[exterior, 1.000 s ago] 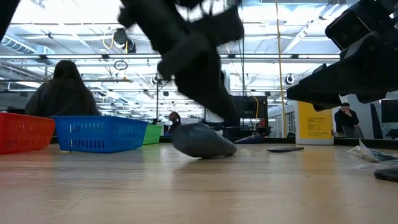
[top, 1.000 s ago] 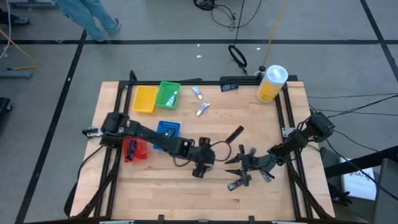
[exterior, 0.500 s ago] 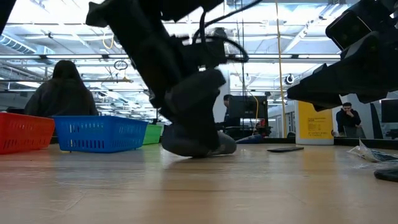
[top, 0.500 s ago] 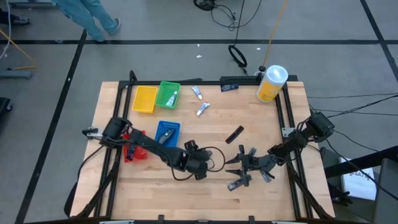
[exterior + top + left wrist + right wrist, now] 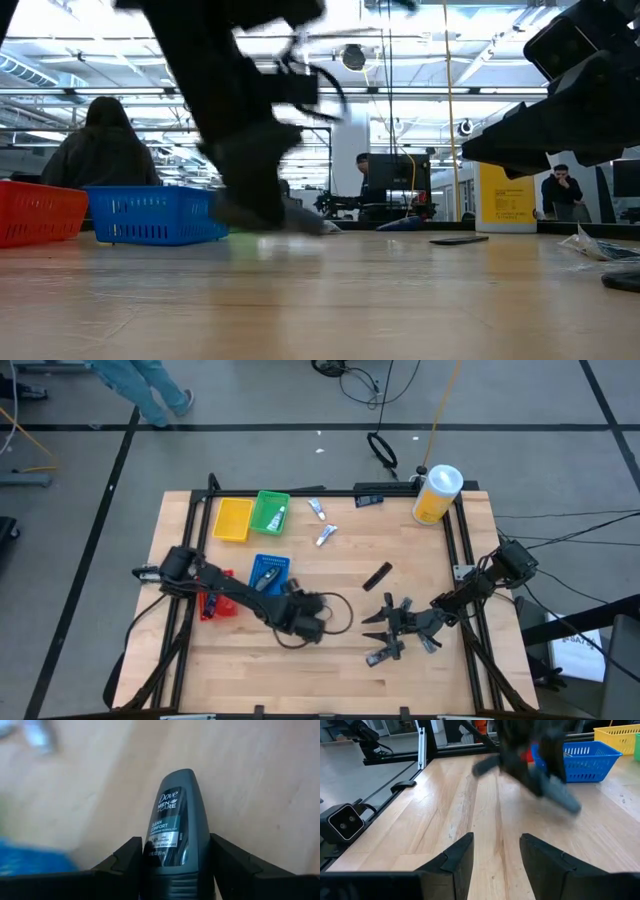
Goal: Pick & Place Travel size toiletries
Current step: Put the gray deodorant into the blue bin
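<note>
Left gripper grasping a dark grey deodorant stick near the blue tray

The left gripper (image 5: 172,870) grips the Dove deodorant (image 5: 172,835) between both fingers, just off the blue tray (image 5: 268,572) over the wooden table (image 5: 400,670). The right gripper (image 5: 372,630) hovers well apart from that tray, fingers parted, holding nothing

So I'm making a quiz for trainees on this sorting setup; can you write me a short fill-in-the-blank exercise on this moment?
1. The left gripper holds a dark grey ____ stick between its fingers.
2. The basket nearest the left gripper is the ____ one.
3. The yellow container has a ____ lid.
4. The right gripper has nothing between its ____ fingers.

Missing words: deodorant; blue; white; open
</note>
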